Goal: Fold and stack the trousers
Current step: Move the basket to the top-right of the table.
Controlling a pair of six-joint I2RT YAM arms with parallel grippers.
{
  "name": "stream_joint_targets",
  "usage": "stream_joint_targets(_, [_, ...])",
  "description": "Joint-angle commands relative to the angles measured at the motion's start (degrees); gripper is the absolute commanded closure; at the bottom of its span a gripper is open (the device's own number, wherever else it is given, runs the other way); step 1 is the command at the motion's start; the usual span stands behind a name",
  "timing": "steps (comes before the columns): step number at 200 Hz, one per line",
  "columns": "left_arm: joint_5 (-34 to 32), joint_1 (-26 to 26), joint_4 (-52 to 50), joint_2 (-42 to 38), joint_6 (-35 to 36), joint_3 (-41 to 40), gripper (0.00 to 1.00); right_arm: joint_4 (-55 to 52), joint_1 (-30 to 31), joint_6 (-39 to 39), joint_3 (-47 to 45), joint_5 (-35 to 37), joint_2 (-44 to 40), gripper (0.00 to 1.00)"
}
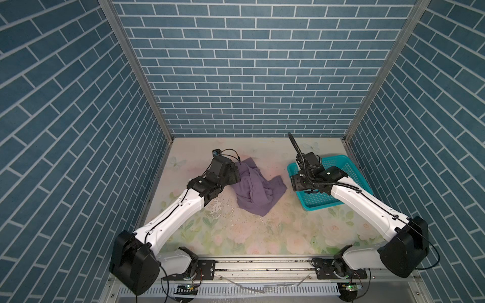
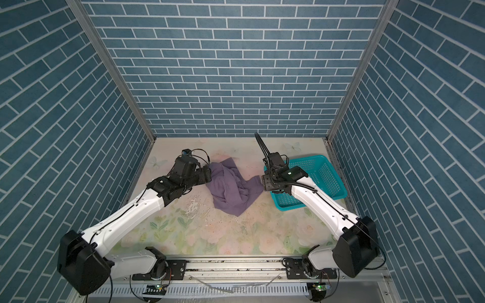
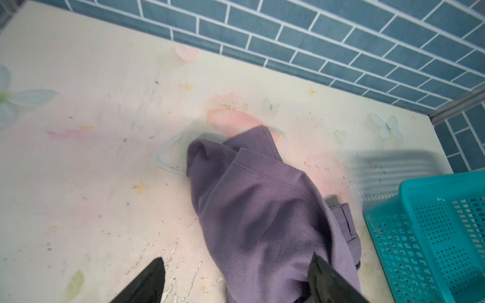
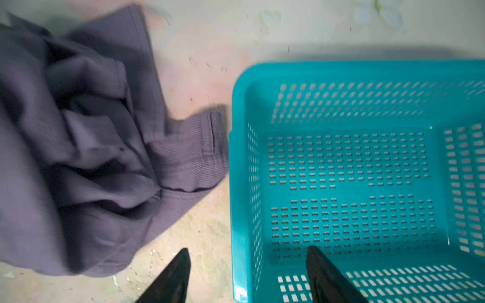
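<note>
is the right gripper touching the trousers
Apart. The right wrist view shows the right gripper open, with bare table between its fingers and the trousers.

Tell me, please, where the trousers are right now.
In both top views the trousers lie crumpled between the left gripper and the teal basket.

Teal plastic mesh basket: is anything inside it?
Nothing shows inside the teal plastic mesh basket: the right wrist view shows only its bare perforated floor. In both top views the white right arm covers part of it.
</note>
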Motion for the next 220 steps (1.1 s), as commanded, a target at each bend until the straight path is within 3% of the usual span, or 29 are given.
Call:
stream_joint_targets(1, [6.4,0.36,3.31,1.97,-1.47,2.22,0.15,-2.36,-0.05,3.03,-4.09,-0.09,2.08,0.29])
stream_joint_targets(37, [7.03,0.2,2.68,2.17,-1.51,1.85,0.15,1.18,-0.64,1.87,-5.17,-2.21,6.82,0.36])
stream_joint_targets(70, [4.7,0.35,1.38,-0.07,-1.2,0.2,0.15,3.71,-2.58,-2.93,-2.63,-2.84,12.59,0.6])
stream_joint_targets(103, [2.53,0.33,0.25,-1.05,-1.16,-0.45,0.14,3.94,-4.75,-9.47,3.95,-1.35,19.08,0.76])
stream_joint_targets(157, [2.01,0.36,0.27,0.34,-0.75,0.14,0.13,4.63,-10.82,-16.48,16.19,-2.29,28.37,0.87])
stream_joint_targets(220, [1.76,0.63,-1.34,3.86,0.55,3.08,0.13,2.77,-17.57,-18.96,37.91,-3.15,44.13,0.9])
